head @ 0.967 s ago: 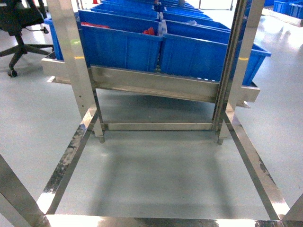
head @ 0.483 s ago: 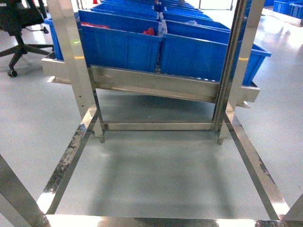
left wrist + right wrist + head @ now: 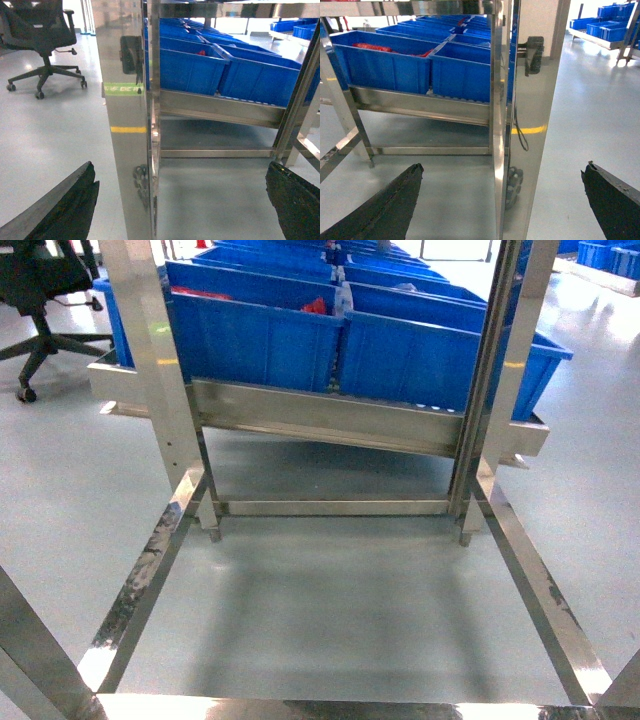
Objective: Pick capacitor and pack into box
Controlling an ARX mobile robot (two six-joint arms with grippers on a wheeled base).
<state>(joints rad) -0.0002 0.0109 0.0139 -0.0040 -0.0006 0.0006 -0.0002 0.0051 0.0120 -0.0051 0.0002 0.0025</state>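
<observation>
Neither the capacitor nor the peach-pink box shows in any view, so their direction from the jaws, long axis and nearer arm cannot be told. The left gripper (image 3: 180, 200) and right gripper (image 3: 502, 200) both stand wide, holding nothing, their 2 dark fingertips at the lower corners of each wrist frame. Ahead, blue bins (image 3: 300, 335) fill the upper frame on a steel rack (image 3: 330, 420); an office chair (image 3: 42, 30) sits upper left.

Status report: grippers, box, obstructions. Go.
Left gripper open, empty. Right gripper open, empty. No peach box or capacitor in view. Steel rack upright close ahead of both wrists; blue bins on the shelf beyond.
</observation>
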